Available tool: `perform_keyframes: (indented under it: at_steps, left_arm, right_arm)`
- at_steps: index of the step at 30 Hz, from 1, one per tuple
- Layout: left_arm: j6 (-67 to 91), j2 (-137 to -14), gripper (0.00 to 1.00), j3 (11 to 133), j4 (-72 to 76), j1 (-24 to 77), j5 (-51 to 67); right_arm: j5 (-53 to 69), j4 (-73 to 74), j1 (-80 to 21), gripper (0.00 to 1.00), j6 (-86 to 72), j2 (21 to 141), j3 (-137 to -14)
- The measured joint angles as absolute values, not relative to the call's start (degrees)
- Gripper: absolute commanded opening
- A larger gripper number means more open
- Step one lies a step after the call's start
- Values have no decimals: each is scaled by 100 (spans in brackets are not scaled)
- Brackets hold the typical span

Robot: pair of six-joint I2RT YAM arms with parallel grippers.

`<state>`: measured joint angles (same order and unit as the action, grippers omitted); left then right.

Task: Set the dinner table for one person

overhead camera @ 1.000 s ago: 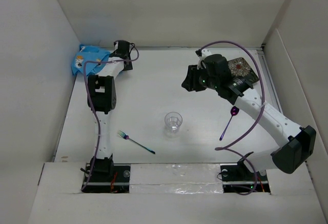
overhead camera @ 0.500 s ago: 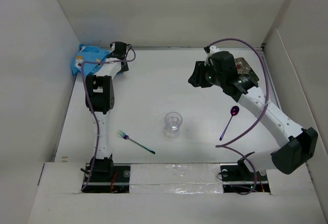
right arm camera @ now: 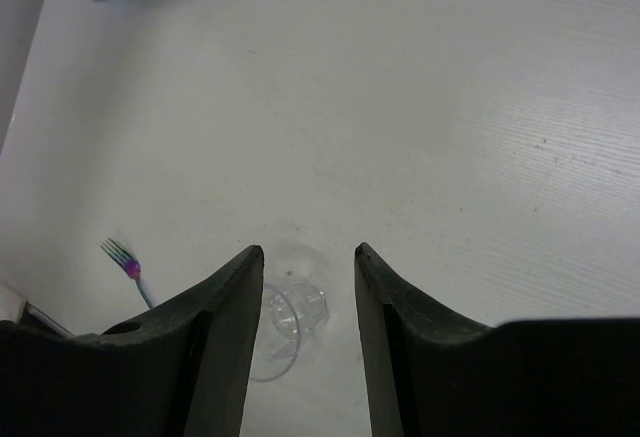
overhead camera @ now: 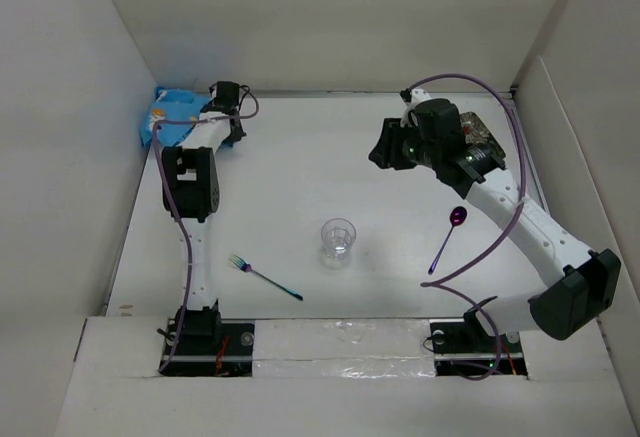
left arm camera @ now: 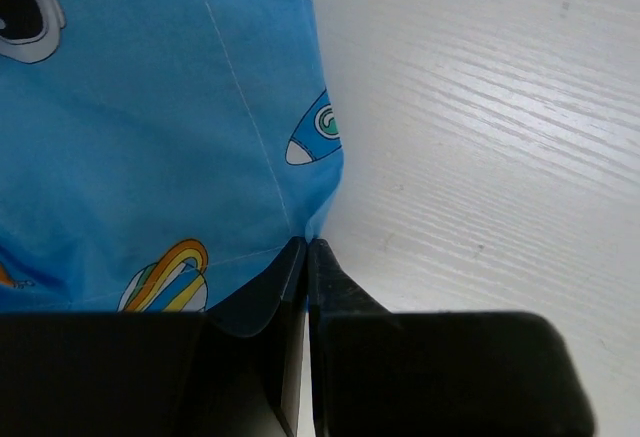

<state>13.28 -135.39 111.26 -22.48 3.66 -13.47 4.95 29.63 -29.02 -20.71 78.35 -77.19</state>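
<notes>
On the white dinner table (overhead camera: pixel 300 167), a blue cartoon-print placemat (overhead camera: pixel 165 115) lies bunched in the far left corner. My left gripper (overhead camera: pixel 212 109) is at its near edge. In the left wrist view the left gripper (left arm camera: pixel 306 244) is shut, with the corner of the placemat (left arm camera: pixel 150 107) pinched between the fingertips. My right gripper (overhead camera: pixel 380 149) hangs open above the table's right half with nothing in it. The right wrist view looks between its fingers (right arm camera: pixel 308 252) down at a clear plastic cup (right arm camera: pixel 290 317).
The cup (overhead camera: pixel 338 240) stands upright at the table's middle front. An iridescent fork (overhead camera: pixel 265 277) lies to its left, a purple spoon (overhead camera: pixel 447 237) to its right. A dark patterned plate (overhead camera: pixel 482 133) sits at the far right, partly under the right arm. White walls enclose the table.
The left gripper moved left to the placemat's edge and shut on it. The right gripper swung back and to the right, staying open.
</notes>
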Motion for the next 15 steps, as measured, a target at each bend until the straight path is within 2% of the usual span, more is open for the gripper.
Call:
perform_keyframes:
  at_steps: [7,9,10,11,13,14,15]
  left_arm:
    - [2014,-13358,0,11061,-2049,823,322]
    - [2320,-13253,0,11054,-1835,1236,803]
    - [2447,-13190,0,11054,-1715,1463,998]
    - [2613,-13122,3,11054,-1592,1706,1179]
    - [2897,-12962,27,11028,-1310,2137,1496]
    - [3002,-12877,49,10997,-1175,2349,1649]
    - [3087,-12807,58,10969,-1072,2528,1782]
  right_arm:
    - [484,2952,-2687,45,-2053,7863,-7848]
    - [486,2921,-2655,35,-2051,7911,-7966]
    - [486,2884,-2637,35,-2053,7959,-8062]
    - [484,2860,-2615,26,-2047,8003,-8128]
    - [469,2827,-2554,14,-2040,8112,-8259]
    - [456,2801,-2510,4,-2038,8167,-8307]
    - [449,2779,-2462,2,-2038,8217,-8337]
